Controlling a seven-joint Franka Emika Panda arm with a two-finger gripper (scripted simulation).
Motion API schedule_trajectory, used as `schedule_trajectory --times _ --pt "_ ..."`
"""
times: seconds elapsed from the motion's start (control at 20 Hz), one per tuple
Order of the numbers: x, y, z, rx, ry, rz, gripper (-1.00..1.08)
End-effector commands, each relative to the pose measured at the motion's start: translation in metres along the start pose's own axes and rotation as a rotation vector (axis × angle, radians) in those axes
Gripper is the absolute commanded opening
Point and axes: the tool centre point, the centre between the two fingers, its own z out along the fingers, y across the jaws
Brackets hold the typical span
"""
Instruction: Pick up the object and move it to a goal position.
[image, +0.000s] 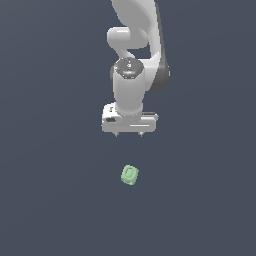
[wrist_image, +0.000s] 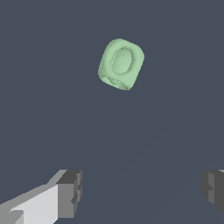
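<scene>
The object (image: 130, 175) is a small pale-green rounded block with an oval ring mark on its face, lying on the dark floor. In the wrist view the object (wrist_image: 121, 64) appears tilted, well apart from the fingers (wrist_image: 70, 192). My gripper (image: 128, 134) hangs from the white arm, above and behind the object in the exterior view, not touching it. Its jaws stand wide apart with nothing between them; the gripper (wrist_image: 142, 190) is open.
The white arm (image: 135, 45) rises to the top edge of the exterior view. A plain dark grey floor (image: 50, 200) lies all around, with no other things on it.
</scene>
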Motion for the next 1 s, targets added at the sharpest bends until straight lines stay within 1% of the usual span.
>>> schedule_trajectory --times 0.0,0.15,0.3,0.4,0.7,0.95 --pt "0.000 0.000 0.000 0.000 0.000 0.000 1.00" --pt "0.002 -0.006 -0.001 -0.003 0.004 -0.019 1.00" --pt "0.005 -0.022 -0.005 -0.009 0.013 -0.069 1.00" --pt "0.005 -0.028 -0.007 -0.012 0.017 -0.089 1.00" --pt "0.007 -0.027 -0.006 -0.010 0.016 -0.078 1.00" --pt "0.018 -0.025 -0.001 -0.007 0.017 -0.042 1.00"
